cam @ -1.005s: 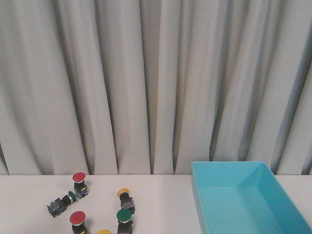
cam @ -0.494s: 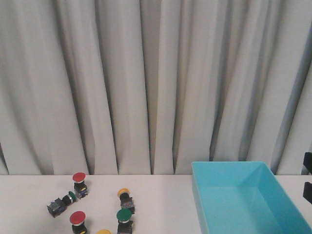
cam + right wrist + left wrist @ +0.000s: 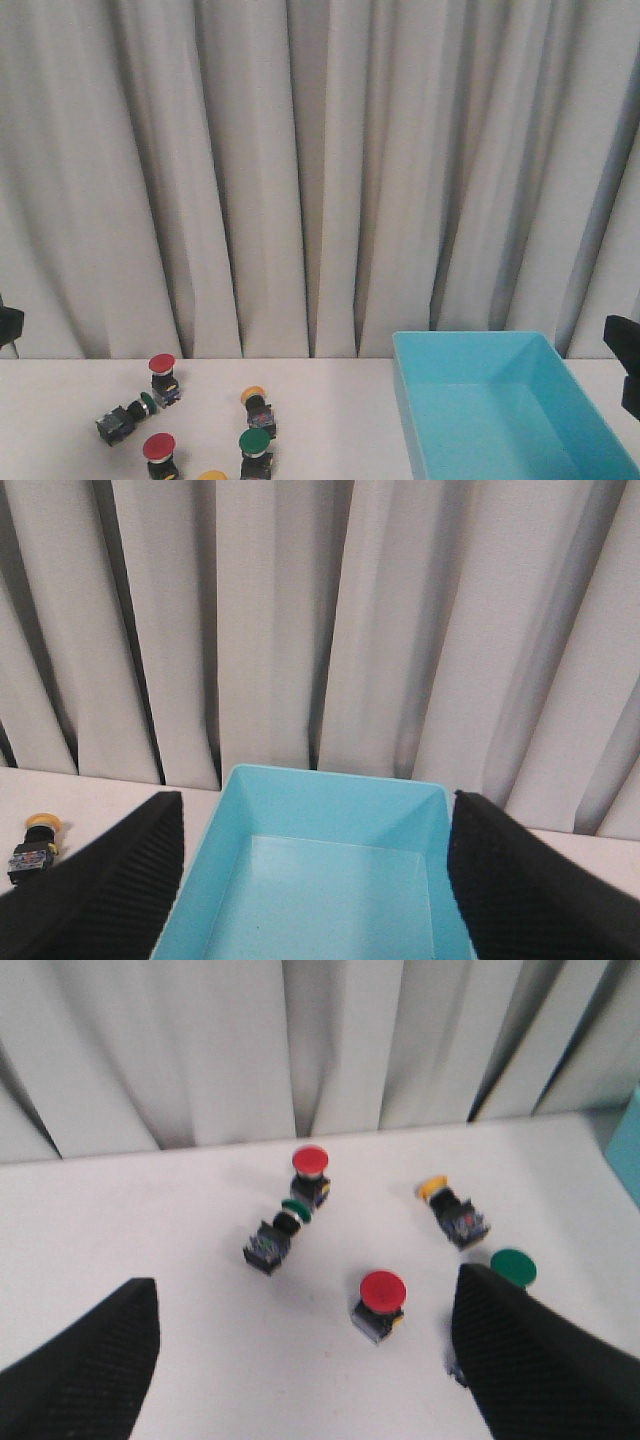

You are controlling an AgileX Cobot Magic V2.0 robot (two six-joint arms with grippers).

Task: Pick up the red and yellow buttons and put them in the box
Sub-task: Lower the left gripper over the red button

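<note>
- Left gripper spread wide, empty, short of the cluster; right gripper likewise wide, empty, over the box at lower right of the front view.
- Red button stands centre of the left wrist view, yellow button upper right.
- Risk — green button sits just beside; a loose approach may grab or knock it.

Grey pleated curtain hangs behind a white table. Two green-capped switches sit on it: one upright, one lying on its side, well apart.
</note>
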